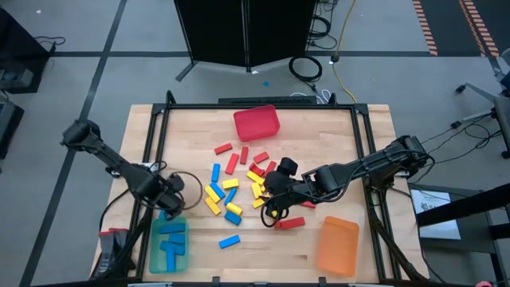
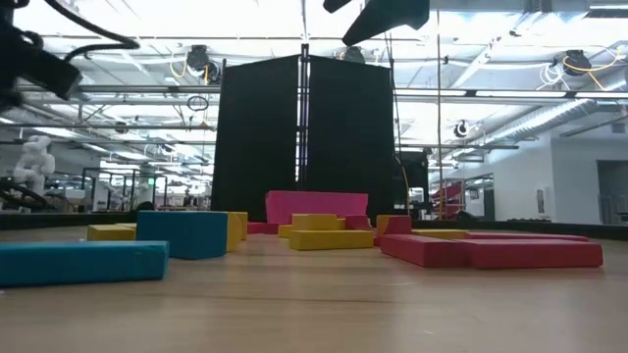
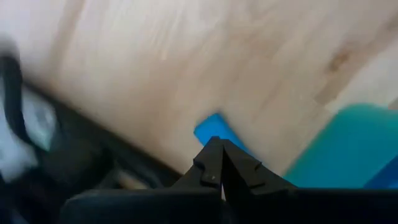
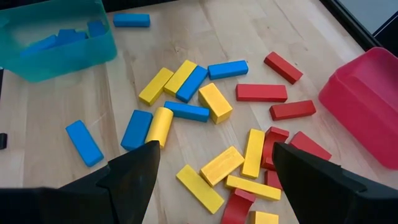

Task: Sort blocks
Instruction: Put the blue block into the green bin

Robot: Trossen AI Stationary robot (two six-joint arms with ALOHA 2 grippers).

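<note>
Red, yellow and blue blocks [image 1: 239, 179] lie scattered flat on the wooden table's middle. My left gripper [image 3: 219, 149] is shut and points down just beyond the far end of the teal bin [image 1: 169, 243]. Under its fingertips a single blue block [image 3: 211, 127] lies on the table, partly hidden by them; the right wrist view shows this blue block [image 4: 131, 20] flat beside the bin. My right gripper [image 4: 214, 180] hangs open above the right side of the pile [image 4: 211, 106], tilted down, with nothing between its fingers.
The teal bin [image 4: 59, 37] holds several blue blocks. A red bin [image 1: 256, 123] stands at the far middle and an orange bin [image 1: 337, 245] at the near right. A dark rail [image 1: 151, 199] runs along the table's left edge, close to my left gripper.
</note>
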